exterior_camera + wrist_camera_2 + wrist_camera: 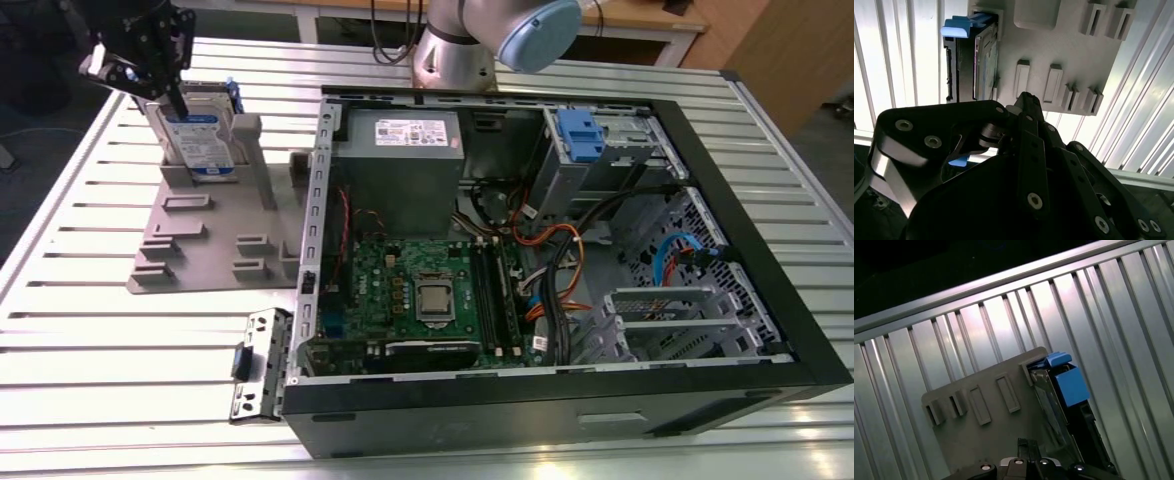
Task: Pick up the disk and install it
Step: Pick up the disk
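Note:
The disk [203, 128], silver with a white-and-blue label and a blue caddy, stands on edge in a slot of the grey holder [200, 230] at the exterior view's far left. My gripper [176, 98] hangs right over its top, shut, with one dark finger [172, 100] down in front of the label face. In the second wrist view the disk [979, 55] lies beyond the black linkage, and a fingertip [1026, 102] sits beside it over the holder plate [1054, 40]. The first wrist view shows the disk's blue caddy end [1069, 382] at the holder's edge [979, 430].
An open computer case [747, 250] lies on the slatted metal table [80, 330], with a power supply [400, 140], a motherboard [414, 290] and a drive bay with a blue part [581, 130]. A loose metal bracket [260, 365] lies by the case. The arm's base [461, 50] stands behind.

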